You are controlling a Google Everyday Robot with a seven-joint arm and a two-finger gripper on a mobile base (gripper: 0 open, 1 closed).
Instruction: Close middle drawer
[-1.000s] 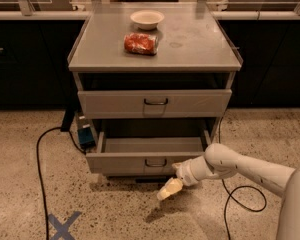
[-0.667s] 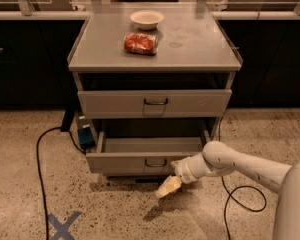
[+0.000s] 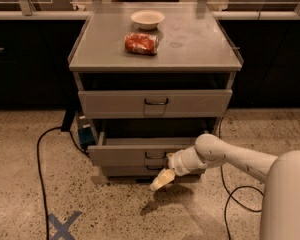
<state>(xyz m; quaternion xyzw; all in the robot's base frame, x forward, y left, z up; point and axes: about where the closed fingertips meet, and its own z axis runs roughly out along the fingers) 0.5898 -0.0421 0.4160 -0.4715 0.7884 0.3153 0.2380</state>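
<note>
The middle drawer (image 3: 125, 155) of the grey cabinet stands pulled out. It has a low front panel with a small dark wire handle (image 3: 155, 155) at its centre. My gripper (image 3: 160, 180), cream-coloured at the end of the white arm (image 3: 225, 156), sits just below and in front of that handle, close to the drawer's front panel. The top drawer (image 3: 155, 103), with a taller front, is nearly flush above. The bottom drawer (image 3: 125, 171) shows just under the middle one.
A white bowl (image 3: 147, 18) and a red can (image 3: 141, 43) lie on the cabinet top (image 3: 200, 44). A black cable (image 3: 39, 164) and a blue tape cross (image 3: 62, 225) are on the floor at left. Another cable (image 3: 235, 199) lies at right. Dark counters run behind.
My gripper has moved up and to the left, closer to the middle drawer's front. The drawer front looks pushed in a little.
</note>
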